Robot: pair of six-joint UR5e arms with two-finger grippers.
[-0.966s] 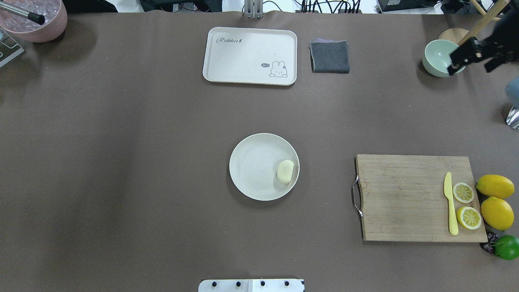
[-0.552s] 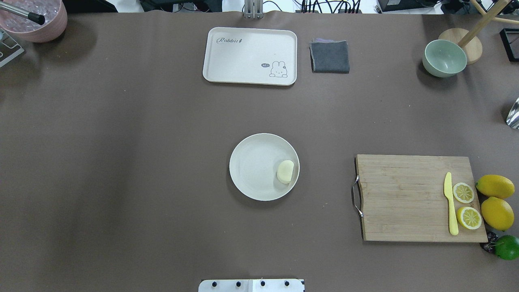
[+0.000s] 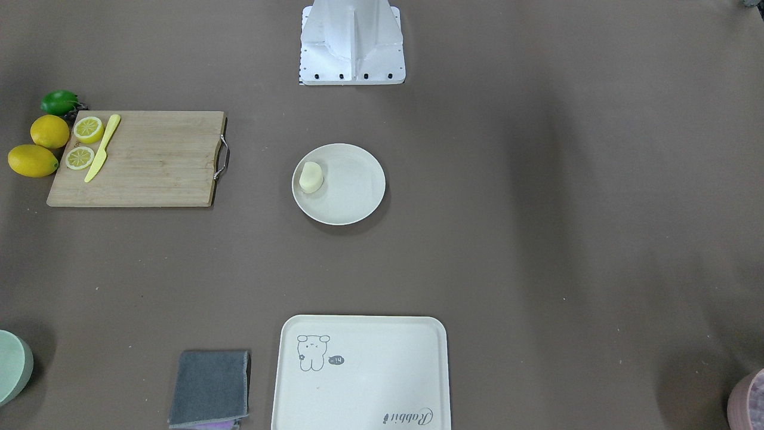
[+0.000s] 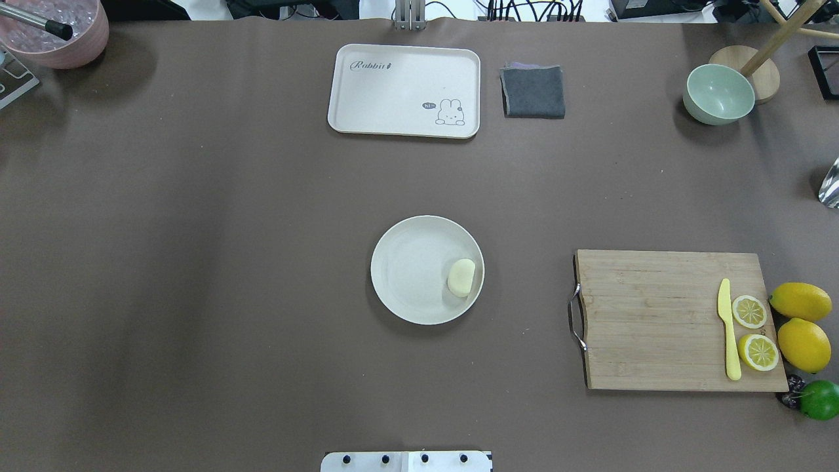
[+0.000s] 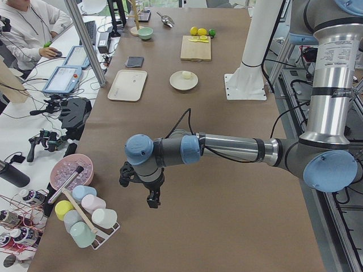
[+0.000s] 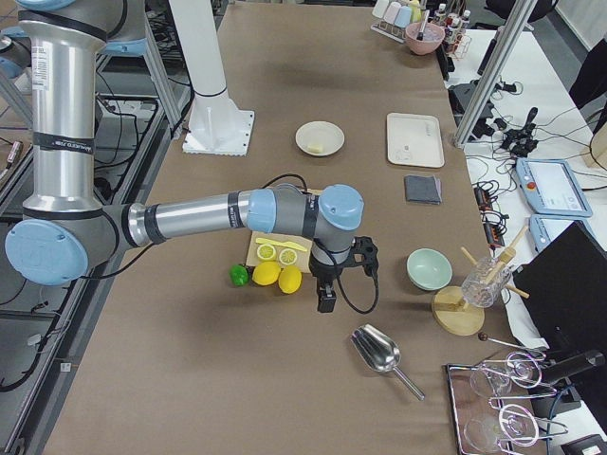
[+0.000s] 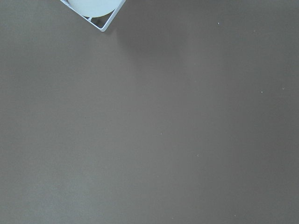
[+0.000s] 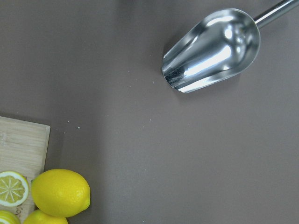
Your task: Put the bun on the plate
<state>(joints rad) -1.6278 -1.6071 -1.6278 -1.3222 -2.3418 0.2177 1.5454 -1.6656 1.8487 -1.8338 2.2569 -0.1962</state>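
Note:
The pale cream bun (image 4: 461,276) lies inside the round off-white plate (image 4: 409,269) at the table's middle, against its right rim. In the front-facing view the bun (image 3: 311,177) sits at the left side of the plate (image 3: 352,191). Neither gripper is near it. My left gripper (image 5: 152,203) hangs over bare table at the left end, close to a cup rack, and shows only in the exterior left view. My right gripper (image 6: 325,303) hangs beyond the lemons at the right end, seen only in the exterior right view. Both are open.
A cream tray (image 4: 404,90) and a grey cloth (image 4: 533,91) lie at the far side. A green bowl (image 4: 718,94) stands far right. A cutting board (image 4: 655,320) carries a yellow knife (image 4: 727,337) and lemon halves, with lemons (image 4: 801,328) beside it. A metal scoop (image 8: 212,50) lies near the right gripper.
The right arm, seen over the green bowl one second ago, has left the overhead view to the right. The bun and plate have not moved.

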